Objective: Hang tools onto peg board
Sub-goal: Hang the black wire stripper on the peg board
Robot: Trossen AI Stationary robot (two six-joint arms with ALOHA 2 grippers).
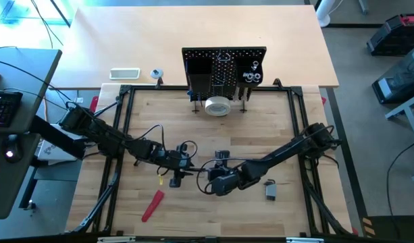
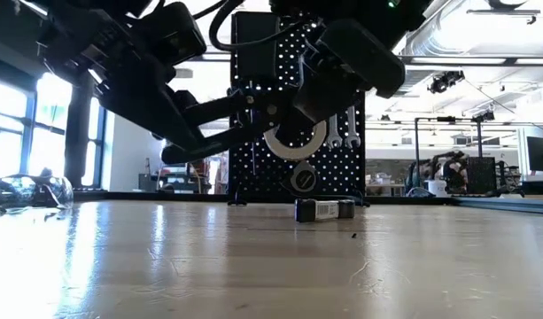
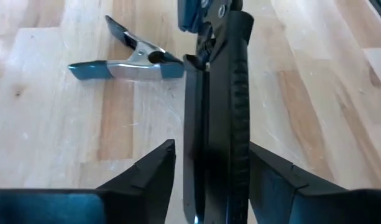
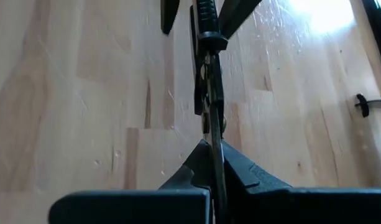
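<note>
Pliers [image 1: 196,173] at frame centre, held between both grippers above table [image 1: 261,128]. Right gripper [image 1: 208,181] clamped on metal head; left gripper [image 1: 188,170] fingers straddle black handles, grip uncertain. Peg board [image 1: 223,67] upright at top centre.

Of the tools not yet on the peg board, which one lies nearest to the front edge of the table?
The red-handled tool, left of centre. The small hex key set lies farther back, on the right.
</note>
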